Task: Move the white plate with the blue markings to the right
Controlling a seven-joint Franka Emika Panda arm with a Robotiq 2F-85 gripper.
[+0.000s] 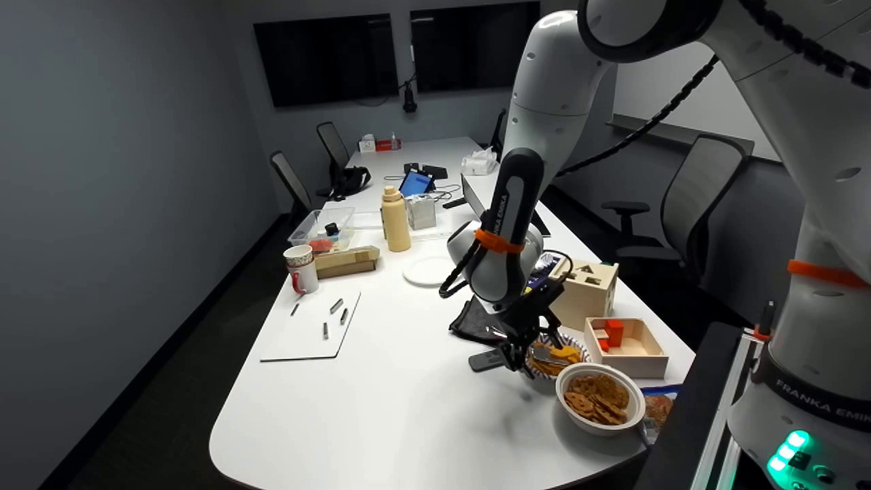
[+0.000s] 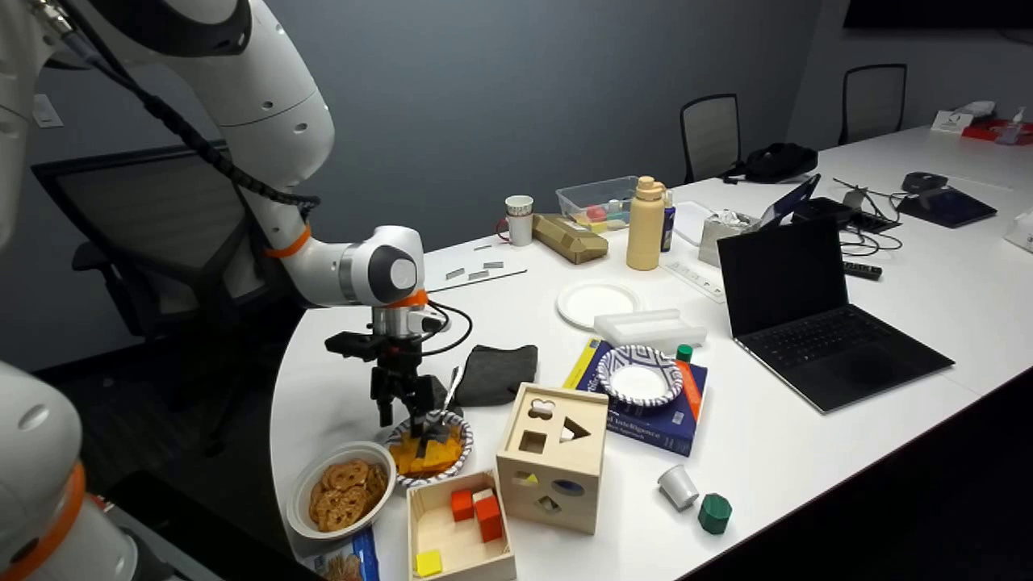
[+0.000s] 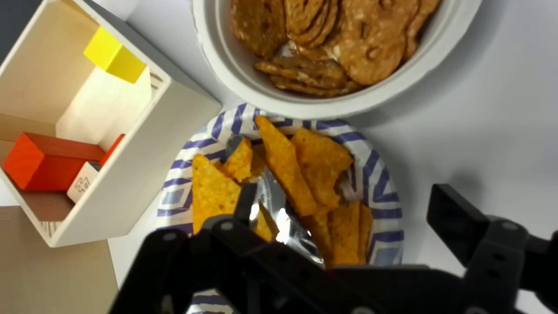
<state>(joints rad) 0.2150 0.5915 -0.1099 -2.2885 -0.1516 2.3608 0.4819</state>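
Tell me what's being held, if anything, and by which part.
Nothing: the pincer is open, its fingers apart on either side of the blue-marked plate's rim.

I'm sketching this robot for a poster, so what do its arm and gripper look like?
The Franka Emika Panda arm is white and rounded, with black joint trim, orange bands, pale FRANKA EMIKA lettering and a black ribbed cable. Green lights glow at its base. The gripper is black and angular, with two blocky fingers.
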